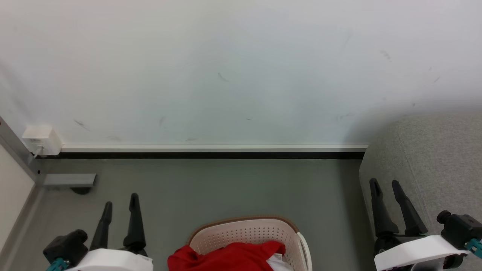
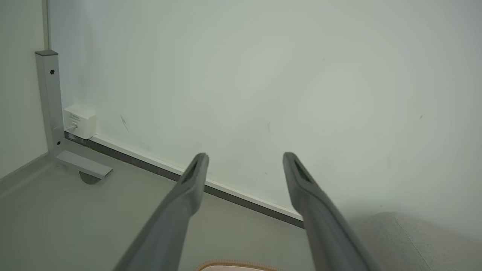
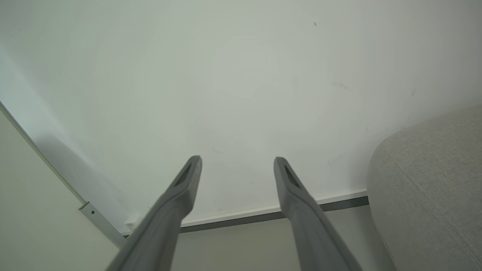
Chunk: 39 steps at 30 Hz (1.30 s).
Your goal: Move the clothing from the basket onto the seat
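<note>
The cream basket [image 1: 244,231] with its brown rim stands on the floor at the bottom middle of the head view; a sliver of its rim [image 2: 235,264] shows in the left wrist view. Red clothing [image 1: 229,256] with a bit of white fabric [image 1: 278,263] lies heaped in it. The light-grey seat [image 1: 433,162] fills the right side, also seen as the seat [image 3: 433,188] and the seat [image 2: 406,241]. My left gripper [image 1: 120,205] stands open to the basket's left, empty. My right gripper [image 1: 386,184] stands open beside the seat's edge, empty. Left gripper [image 2: 244,158] and right gripper [image 3: 237,162] point at the wall.
A white wall with a black-and-white skirting [image 1: 211,150] runs behind the basket. At the left a grey metal post with a foot [image 1: 69,180] and a white socket box [image 1: 41,139] stand by the wall. Grey floor [image 1: 226,188] lies between basket and wall.
</note>
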Tool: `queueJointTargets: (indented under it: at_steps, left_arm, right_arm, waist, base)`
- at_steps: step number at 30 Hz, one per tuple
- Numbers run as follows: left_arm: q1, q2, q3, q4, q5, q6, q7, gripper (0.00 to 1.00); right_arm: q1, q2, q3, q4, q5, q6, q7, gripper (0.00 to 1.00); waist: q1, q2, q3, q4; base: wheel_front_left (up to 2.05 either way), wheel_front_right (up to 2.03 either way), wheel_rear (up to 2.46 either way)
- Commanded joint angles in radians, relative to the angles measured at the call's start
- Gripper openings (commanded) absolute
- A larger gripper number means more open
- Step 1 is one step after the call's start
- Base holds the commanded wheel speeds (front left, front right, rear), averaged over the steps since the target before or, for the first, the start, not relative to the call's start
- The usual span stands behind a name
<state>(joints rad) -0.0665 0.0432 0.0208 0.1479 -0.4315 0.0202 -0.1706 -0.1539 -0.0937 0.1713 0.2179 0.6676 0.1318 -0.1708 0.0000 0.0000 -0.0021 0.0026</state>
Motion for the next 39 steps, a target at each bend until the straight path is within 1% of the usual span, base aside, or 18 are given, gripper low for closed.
queueJointTargets:
  at_steps: [1, 24, 39]
  left_arm:
    - [0.002, 0.008, 0.000, -0.011, 0.035, 0.006, -0.013, 1.00]
    - [0.006, 0.010, -0.007, -0.013, 0.228, 0.029, -0.063, 1.00]
    - [0.017, 0.010, -0.016, -0.012, 0.321, 0.048, -0.087, 1.00]
  right_arm:
    - [-0.017, -0.004, 0.006, -0.012, -0.027, -0.001, -0.012, 1.00]
    - [-0.029, -0.005, 0.044, 0.006, -0.192, -0.002, -0.061, 1.00]
    - [-0.033, -0.001, 0.054, 0.032, -0.279, -0.002, -0.088, 1.00]
  waist:
    - [0.0000, 0.0000, 0.001, 0.000]
    - [0.0000, 0.0000, 0.003, 0.000]
    - [0.0000, 0.0000, 0.001, 0.000]
  base:
    - [0.00, 0.00, 0.00]
    - [0.00, 0.00, 0.00]
    - [0.00, 0.00, 0.00]
